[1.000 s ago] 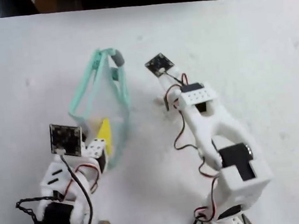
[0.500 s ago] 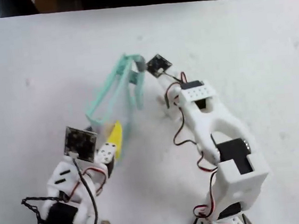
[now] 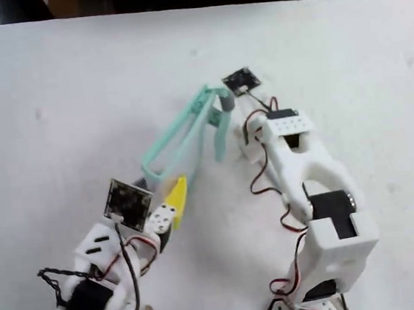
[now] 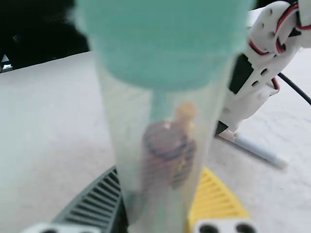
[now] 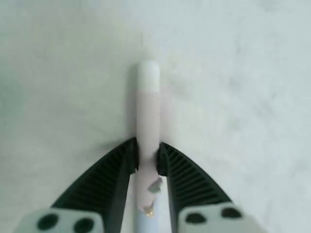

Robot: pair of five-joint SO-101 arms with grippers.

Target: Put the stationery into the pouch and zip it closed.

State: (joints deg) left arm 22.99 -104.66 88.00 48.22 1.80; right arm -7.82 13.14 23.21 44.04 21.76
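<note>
The pouch (image 3: 184,136) is clear plastic with mint-green trim and a grey zip end (image 3: 225,103). It is lifted and tilted, with my left gripper (image 3: 168,197) shut on its lower end. In the left wrist view the pouch (image 4: 163,63) stands between the grey and yellow jaws of my left gripper (image 4: 160,182), and a purple-brown item (image 4: 167,155) shows inside it. My right gripper (image 5: 146,145) is shut on a white pen (image 5: 147,104) that lies against the table. That pen (image 4: 257,149) pokes out under the right arm (image 4: 265,58), close beside the pouch's top end.
The white table (image 3: 344,52) is bare around both arms. Its far edge (image 3: 177,8) meets a dark background. Red and black cables (image 3: 258,183) hang along the right arm.
My left arm has carried the pouch to the right, so its zip end now sits next to the right arm. The right arm has shifted slightly rightward.
</note>
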